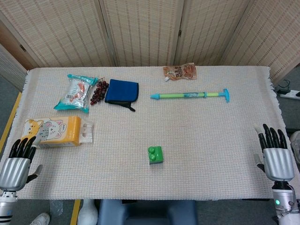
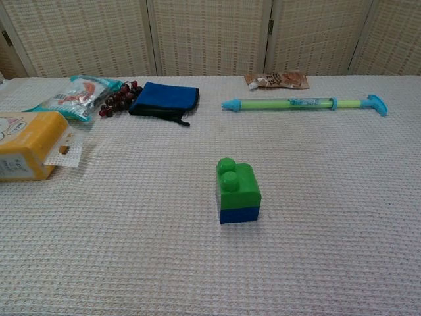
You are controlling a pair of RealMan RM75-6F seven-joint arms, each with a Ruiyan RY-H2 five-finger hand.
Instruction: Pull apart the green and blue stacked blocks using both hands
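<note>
A green block sits stacked on a blue block near the table's front middle; in the head view the stack shows mostly its green top. My left hand hovers at the front left corner with its fingers apart and nothing in them. At the front right edge my right hand is held the same way, fingers spread and empty. Both hands are far from the stack. The chest view shows neither hand.
A yellow tissue pack lies at the left, near my left hand. Further back are a snack bag, grapes, a blue pouch, a green and blue pump toy and a brown sachet.
</note>
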